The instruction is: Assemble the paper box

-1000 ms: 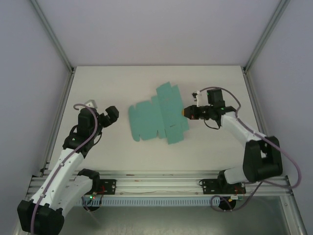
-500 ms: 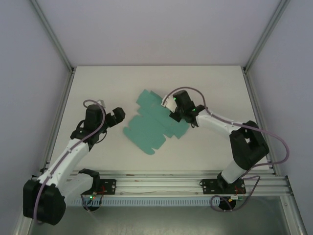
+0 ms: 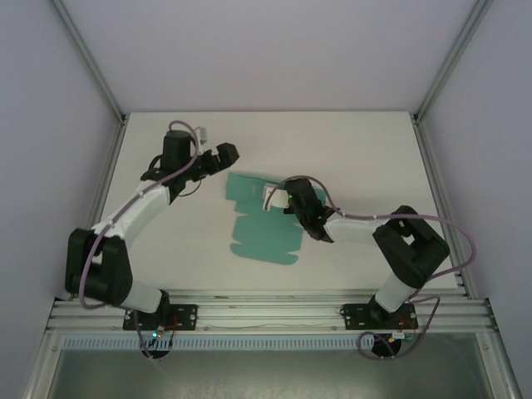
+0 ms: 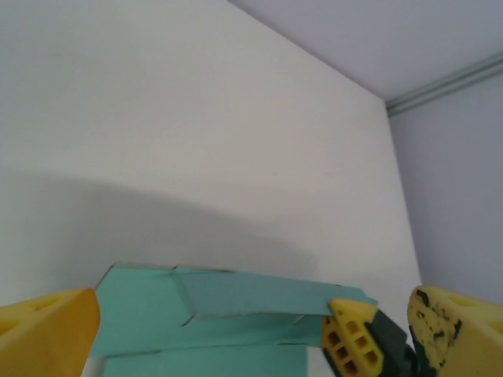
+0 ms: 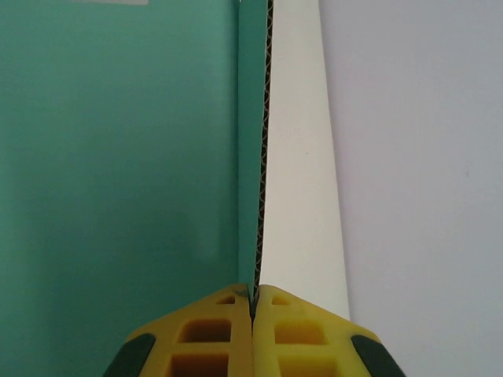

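Table (image 3: 357, 150), paper box (image 3: 264, 238) in right hand (image 5: 253, 305)

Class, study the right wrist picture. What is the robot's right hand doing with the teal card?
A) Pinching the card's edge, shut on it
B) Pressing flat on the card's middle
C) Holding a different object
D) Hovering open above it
A: in the right wrist view the right hand is shut on the thin edge of the paper box, which runs straight up from its tips.

You see one paper box (image 3: 263, 237), a single teal sheet, on one table (image 3: 366, 158). You have two grippers: one left gripper (image 3: 227, 155) and one right gripper (image 3: 272, 199).
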Controlling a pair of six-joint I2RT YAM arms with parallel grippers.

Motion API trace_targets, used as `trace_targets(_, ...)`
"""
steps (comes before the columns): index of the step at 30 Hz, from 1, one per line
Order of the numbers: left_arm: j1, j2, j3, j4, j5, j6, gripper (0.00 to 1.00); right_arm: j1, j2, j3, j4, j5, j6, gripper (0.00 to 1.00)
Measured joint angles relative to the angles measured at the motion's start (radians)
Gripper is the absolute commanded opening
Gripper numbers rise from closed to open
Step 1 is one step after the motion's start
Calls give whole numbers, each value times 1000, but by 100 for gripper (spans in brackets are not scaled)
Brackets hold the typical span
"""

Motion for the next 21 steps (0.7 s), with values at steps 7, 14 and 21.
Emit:
trace_targets(7, -71, 163, 121, -11, 85, 20, 94, 0, 0, 0, 3, 2, 0, 0)
trace_targets(14, -97, 261, 161, -50, 127, 48, 76, 0, 0, 0, 3, 6, 2, 0)
trace_targets(21, -122, 262, 112, -36, 149, 37, 67, 0, -1, 0, 3, 13, 9, 0)
